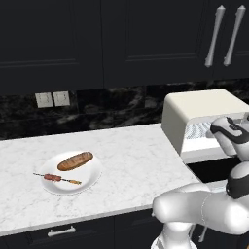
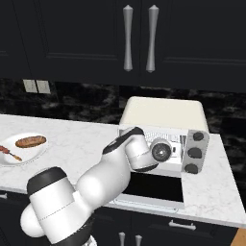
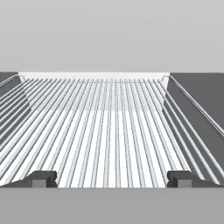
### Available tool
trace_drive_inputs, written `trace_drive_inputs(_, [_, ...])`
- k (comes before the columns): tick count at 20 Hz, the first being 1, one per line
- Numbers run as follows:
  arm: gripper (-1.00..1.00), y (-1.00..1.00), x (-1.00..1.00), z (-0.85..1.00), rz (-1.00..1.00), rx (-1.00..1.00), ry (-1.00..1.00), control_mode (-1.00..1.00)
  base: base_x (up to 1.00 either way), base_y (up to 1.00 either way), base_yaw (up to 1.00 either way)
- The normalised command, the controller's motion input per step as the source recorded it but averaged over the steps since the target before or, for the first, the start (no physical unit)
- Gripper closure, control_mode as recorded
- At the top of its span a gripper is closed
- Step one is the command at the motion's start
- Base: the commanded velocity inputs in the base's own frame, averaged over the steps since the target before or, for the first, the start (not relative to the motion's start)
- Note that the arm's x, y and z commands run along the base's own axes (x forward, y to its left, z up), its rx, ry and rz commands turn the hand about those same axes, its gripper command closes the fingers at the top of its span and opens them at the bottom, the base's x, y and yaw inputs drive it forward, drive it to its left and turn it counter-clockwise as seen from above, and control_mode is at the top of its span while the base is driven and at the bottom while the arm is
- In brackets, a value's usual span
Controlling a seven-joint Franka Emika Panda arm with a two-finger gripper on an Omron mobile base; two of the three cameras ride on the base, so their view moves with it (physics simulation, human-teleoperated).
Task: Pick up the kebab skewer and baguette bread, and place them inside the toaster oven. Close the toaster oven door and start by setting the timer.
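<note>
The kebab skewer [image 1: 61, 179] [image 2: 10, 153] and the baguette bread [image 1: 75, 161] [image 2: 30, 141] lie side by side on a white plate [image 1: 91, 178] [image 2: 37, 151] at the counter's left. The cream toaster oven [image 1: 204, 104] [image 2: 163, 113] stands to the right. Its toaster oven door [image 2: 153, 187] [image 1: 214, 168] is folded down flat. My hand is at the oven's mouth, far from the plate. In the hand view my gripper [image 3: 112, 179] is open and empty just above the bare wire rack [image 3: 112, 131], with the fingertips [image 3: 42, 178] wide apart.
Three grey knobs [image 2: 194, 153] sit on the oven's right front panel. The white marble counter [image 1: 136, 155] runs between plate and oven. Wall sockets [image 1: 52, 99] are on the dark backsplash, with dark upper cabinets and long handles [image 2: 139, 38] overhead.
</note>
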Motion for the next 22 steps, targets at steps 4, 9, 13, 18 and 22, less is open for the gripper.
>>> trace_drive_inputs(4, [-1.0, 0.0, 0.14, -0.05, 0.0, 0.0, 0.0, -1.0, 0.0, 0.0, 0.0])
trace_drive_inputs(9, [-1.0, 0.0, 0.0, -0.22, 0.0, 0.0, 0.0, -1.0, 0.0, 0.0, 0.0])
trace_drive_inputs(13, [-1.0, 0.0, -0.12, -0.43, 0.0, 0.0, 0.0, -1.0, 0.0, 0.0, 0.0])
trace_drive_inputs(18, [-1.0, 0.0, -0.39, -0.57, 0.0, 0.0, 0.0, -1.0, 0.0, 0.0, 0.0])
trace_drive_inputs(22, [-1.0, 0.0, -0.52, -0.58, 0.0, 0.0, 0.0, -1.0, 0.0, 0.0, 0.0])
